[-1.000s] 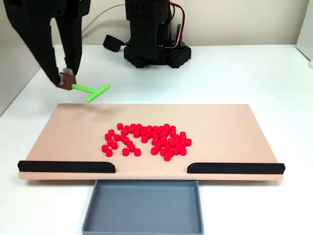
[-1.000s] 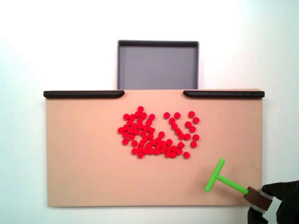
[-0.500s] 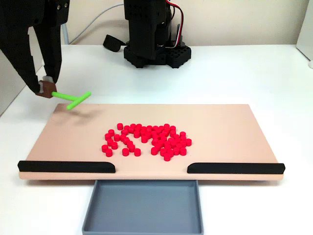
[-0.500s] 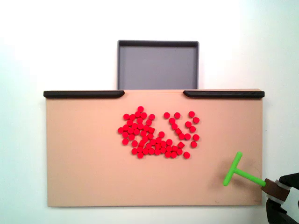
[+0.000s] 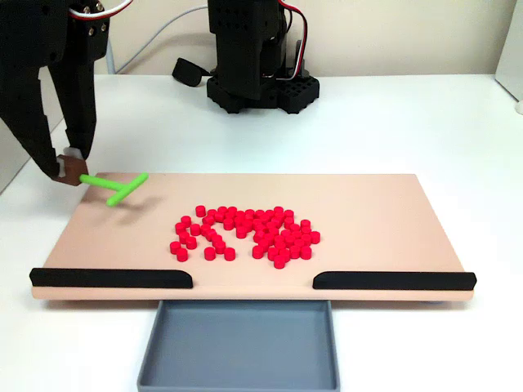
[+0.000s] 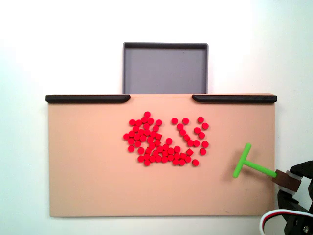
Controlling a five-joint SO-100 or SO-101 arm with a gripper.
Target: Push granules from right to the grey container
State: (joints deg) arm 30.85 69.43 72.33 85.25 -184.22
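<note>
Looked like a lab or hobby robotics bench: plain white table (image 5: 392, 122), black arm base (image 5: 260, 86) with exposed wiring, bare wall.

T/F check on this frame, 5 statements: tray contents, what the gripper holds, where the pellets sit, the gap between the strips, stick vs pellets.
1. The grey container holds no granules. True.
2. The gripper is open with nothing in it. False: it is shut on the brown handle block of the green T-shaped stick.
3. The granules lie clustered near the middle of the beige board. True.
4. One continuous black strip closes the whole board edge at the tray. False: two black strips leave a gap where the container sits.
5. The stick's crossbar is touching the granules. False: in the top-down fixed view it sits apart from them, to their right.
</note>
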